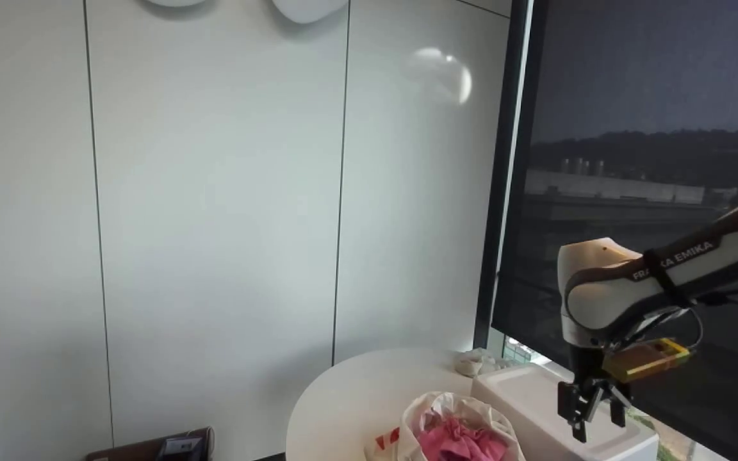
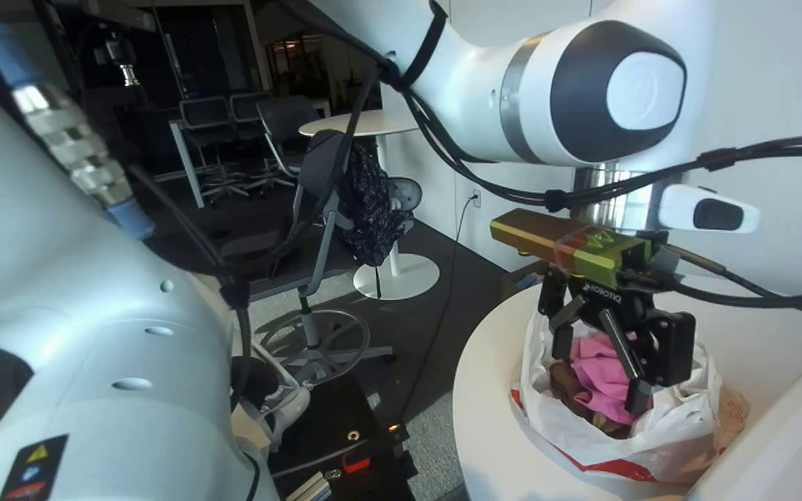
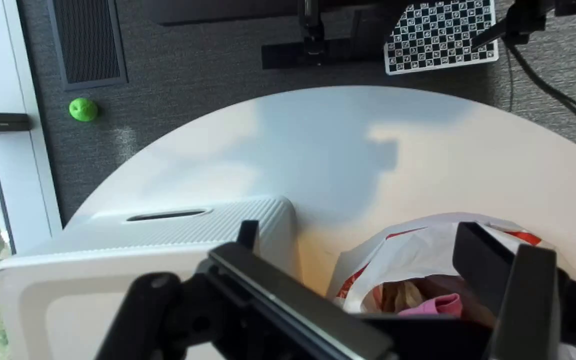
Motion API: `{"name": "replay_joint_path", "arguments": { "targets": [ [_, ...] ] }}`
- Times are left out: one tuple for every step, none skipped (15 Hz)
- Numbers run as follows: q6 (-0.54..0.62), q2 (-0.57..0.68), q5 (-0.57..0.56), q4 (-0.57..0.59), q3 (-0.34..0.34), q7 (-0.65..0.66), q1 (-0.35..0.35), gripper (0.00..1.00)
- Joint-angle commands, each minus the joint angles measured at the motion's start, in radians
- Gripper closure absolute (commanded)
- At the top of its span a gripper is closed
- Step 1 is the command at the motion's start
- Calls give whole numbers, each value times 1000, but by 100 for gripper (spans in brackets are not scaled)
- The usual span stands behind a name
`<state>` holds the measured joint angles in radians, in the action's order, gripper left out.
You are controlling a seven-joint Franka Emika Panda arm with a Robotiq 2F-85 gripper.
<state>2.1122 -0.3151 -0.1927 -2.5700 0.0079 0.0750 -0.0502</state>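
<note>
My gripper (image 1: 598, 422) points downward with its jaws wide apart, and nothing shows between them. In an exterior view the gripper (image 2: 599, 372) appears in front of a white plastic bag (image 2: 561, 417) with red markings. Pink cloth (image 2: 592, 353) and brown cloth lie inside the bag's open mouth. From the wrist, the bag (image 3: 423, 250) is near the right finger (image 3: 483, 260), and part of the pink cloth (image 3: 433, 305) shows beyond the gripper body. A white box (image 3: 163, 245) stands beside the bag, behind the left finger. The gripper's height above the bag cannot be judged exactly.
Bag and box rest on a round white table (image 3: 328, 150). A crumpled pale item (image 1: 475, 362) lies by the box (image 1: 535, 397). On the floor are a green apple-like object (image 3: 83, 109) and a checkered board (image 3: 440, 37). Loose black cables (image 2: 756, 299) run from the wrist.
</note>
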Motion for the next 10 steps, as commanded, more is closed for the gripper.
{"name": "replay_joint_path", "arguments": {
  "targets": [
    [140,101,-22,24,84,92,61,0],
    [167,134,-24,35,102,116,73,0],
    [198,165,-28,43,117,138,83,0],
    [245,208,-41,51,128,159,89,0],
    [297,239,-73,54,136,176,90,0],
    [353,281,-122,62,140,196,89,0],
    [397,313,-182,69,141,229,87,0],
    [439,356,-228,85,134,258,88,0],
    [464,395,-261,102,124,286,95,0],
    [478,435,-270,126,113,312,105,0]
  ]
}}
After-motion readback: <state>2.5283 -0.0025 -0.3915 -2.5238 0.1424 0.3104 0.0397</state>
